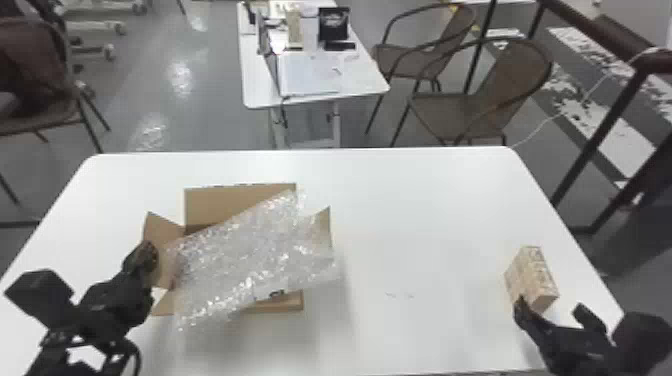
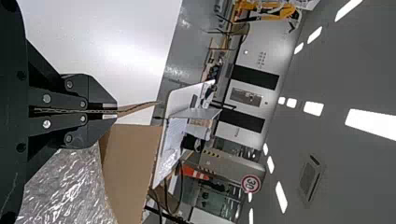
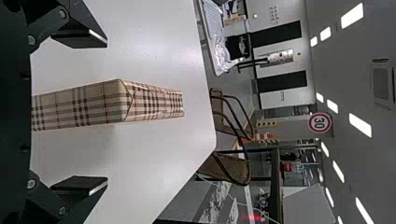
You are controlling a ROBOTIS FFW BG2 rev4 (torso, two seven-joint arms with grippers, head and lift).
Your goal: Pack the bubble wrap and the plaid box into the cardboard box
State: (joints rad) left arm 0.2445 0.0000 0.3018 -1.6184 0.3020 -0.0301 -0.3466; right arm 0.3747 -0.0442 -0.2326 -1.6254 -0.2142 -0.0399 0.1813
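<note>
Clear plastic bubble wrap [image 1: 250,252] sprawls crookedly across the mouth of the cardboard box [image 1: 237,202], one end hanging over the near side and the other over the flap on the right. It covers the opening rather than sitting inside, but I take picking up the plaid box as the step in hand, and unfinished. The left gripper [image 2: 116,110] has its fingers pressed together, apparently with the edge of a side flap [image 2: 140,108] pinched between them.

Well apart, near the right end of the tabletop [image 1: 425,210], stands the plaid box [image 3: 102,105]. The right gripper [image 3: 106,112] has its fingers wide apart, one to each side of it, with no grip made.

Next, the wrap can stay as it lies while the flap is held clear; the right fingers should close squarely on the plaid box for its turn.
</note>
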